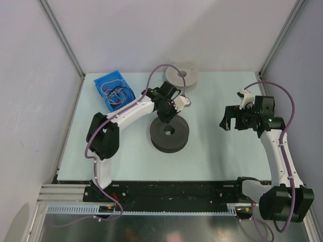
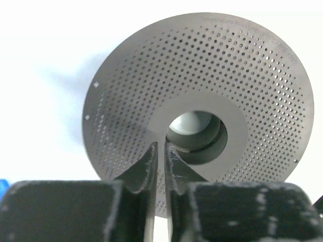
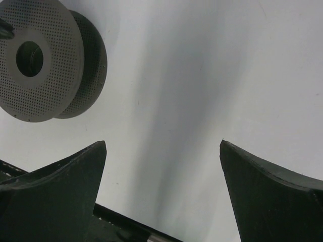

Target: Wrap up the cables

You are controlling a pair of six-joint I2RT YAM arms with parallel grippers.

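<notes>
The left jaws, pressed together with only a hairline gap, point at the hub of the black perforated spool (image 2: 202, 65), which lies flat on the bench (image 1: 217, 156). The right jaws stand spread wide, well apart from that spool. The cables (image 1: 116, 94) lie coiled in the blue bin (image 1: 102, 83) at the far left corner. A pale spool (image 1: 181, 74) sits at the far edge.

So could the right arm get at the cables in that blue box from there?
Probably not easily. The cables lie in the blue bin at the far left corner, and the left arm and black spool sit between it and the open right gripper.
</notes>
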